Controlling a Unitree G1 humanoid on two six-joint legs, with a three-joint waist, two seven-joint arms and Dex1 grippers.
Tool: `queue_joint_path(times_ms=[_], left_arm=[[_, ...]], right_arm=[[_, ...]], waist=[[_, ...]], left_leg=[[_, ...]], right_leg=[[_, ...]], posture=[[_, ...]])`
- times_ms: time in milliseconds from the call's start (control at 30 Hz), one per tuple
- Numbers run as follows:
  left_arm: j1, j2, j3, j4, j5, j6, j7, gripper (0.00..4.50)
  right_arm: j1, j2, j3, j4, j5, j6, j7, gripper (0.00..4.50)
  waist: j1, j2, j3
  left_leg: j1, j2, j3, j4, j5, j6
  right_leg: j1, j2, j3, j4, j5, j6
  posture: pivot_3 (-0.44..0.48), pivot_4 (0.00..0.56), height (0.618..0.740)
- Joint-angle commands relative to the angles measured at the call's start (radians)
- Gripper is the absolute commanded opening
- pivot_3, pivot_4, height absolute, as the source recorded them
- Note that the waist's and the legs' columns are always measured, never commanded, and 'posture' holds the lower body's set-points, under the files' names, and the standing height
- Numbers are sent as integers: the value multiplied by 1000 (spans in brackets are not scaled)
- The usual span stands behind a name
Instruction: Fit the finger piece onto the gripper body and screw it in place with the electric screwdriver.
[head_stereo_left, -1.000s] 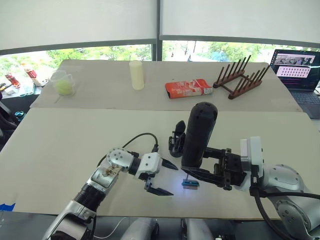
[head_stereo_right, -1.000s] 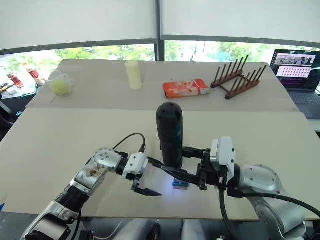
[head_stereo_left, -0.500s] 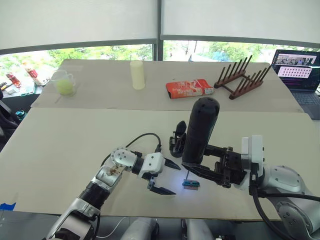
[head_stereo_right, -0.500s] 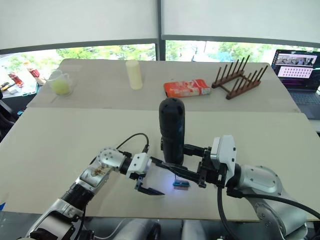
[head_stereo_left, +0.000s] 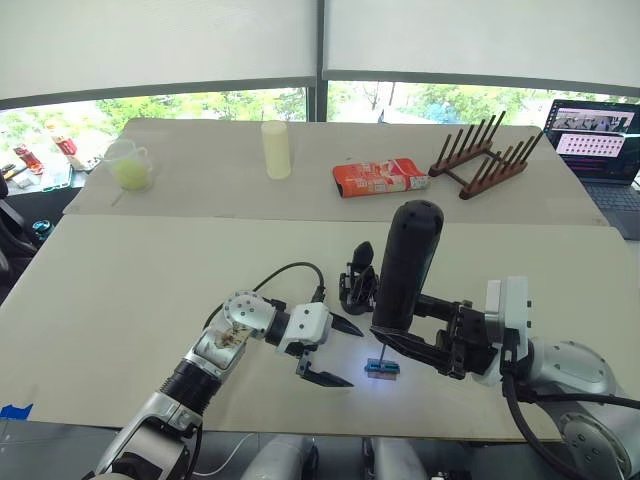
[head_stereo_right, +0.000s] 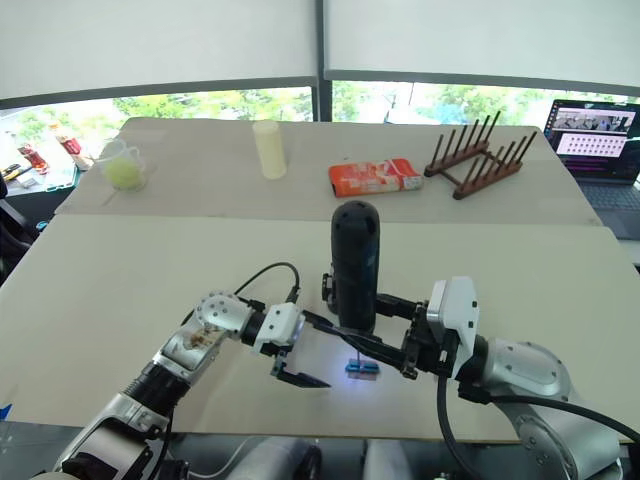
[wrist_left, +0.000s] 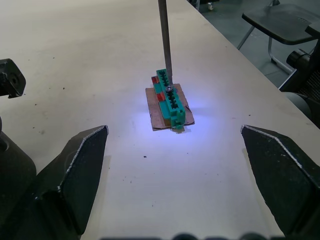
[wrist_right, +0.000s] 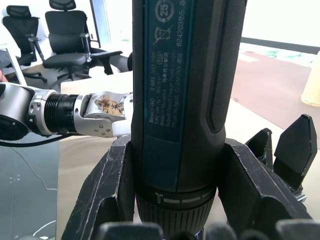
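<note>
One risk: the right pincer (head_stereo_left: 425, 345), clamped on the upright screwdriver (head_stereo_left: 405, 268), has its bit on the green block (wrist_left: 171, 102), not the gripper body (head_stereo_left: 357, 285) behind on the counter (head_stereo_left: 150, 290); left pincer (head_stereo_left: 330, 352) apart, so the block could skid.

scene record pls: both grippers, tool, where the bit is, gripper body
left gripper: open, nothing held, beside the green block
right gripper: shut on electric screwdriver, held upright
bit: tip down on the green block, lit by the tool's light
green block: on a brown card on the table
gripper body: on the table behind the screwdriver, untouched
</note>
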Motion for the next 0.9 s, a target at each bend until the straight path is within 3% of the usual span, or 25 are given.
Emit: queue_joint_path(times_ms=[33,900], left_arm=[[-5,-3,-1,-11,-7,-13,2,4500],[-15,-10,2,6,-5,-21,4,4500]], right_arm=[[10,1,-36,-52,14,-55,10,1914],[10,-1,-43,-24,9,-72,20,1914]], waist=[[0,0,0],[0,0,0]], left_leg=[[0,0,0,0,0,0],[0,0,0,0,0,0]], right_leg=[[0,0,0,0,0,0],[0,0,0,0,0,0]], posture=[[0,150,740],[0,150,740]])
